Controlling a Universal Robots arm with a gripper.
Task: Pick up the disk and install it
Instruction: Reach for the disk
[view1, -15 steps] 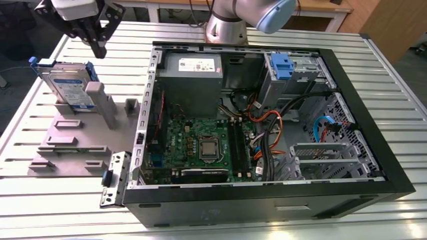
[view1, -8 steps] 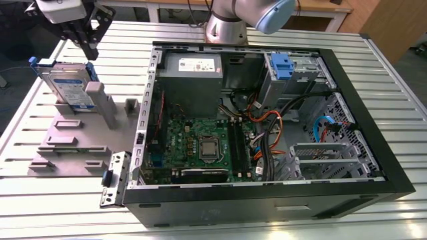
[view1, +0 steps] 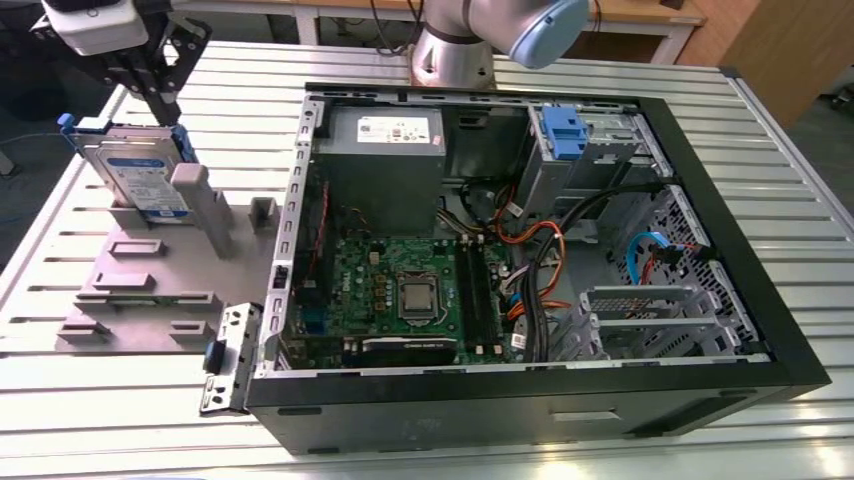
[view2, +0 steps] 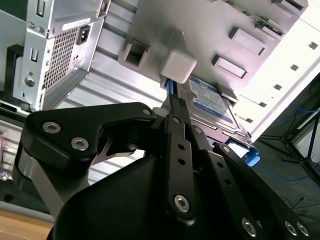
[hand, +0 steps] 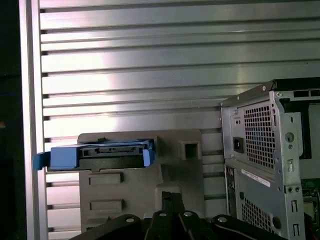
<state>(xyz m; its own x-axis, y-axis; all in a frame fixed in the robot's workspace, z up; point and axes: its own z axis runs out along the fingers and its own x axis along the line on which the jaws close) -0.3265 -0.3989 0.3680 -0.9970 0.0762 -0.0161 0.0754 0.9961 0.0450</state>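
exterior view overlooks the table (view1: 120, 420); both wrist views sit close, sharing the disk (view2: 212, 102) (hand: 107, 155).

Open computer case (view1: 534, 398) beside grey fixture (view1: 147, 300) on slatted table (view1: 801, 250).

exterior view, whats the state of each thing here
disk, standing on edge in the grey holder, outside the computer case
hand, at the disk's top edge
computer case, lying on its side, side panel off, inside exposed
grey holder, flat on the table, carrying the disk
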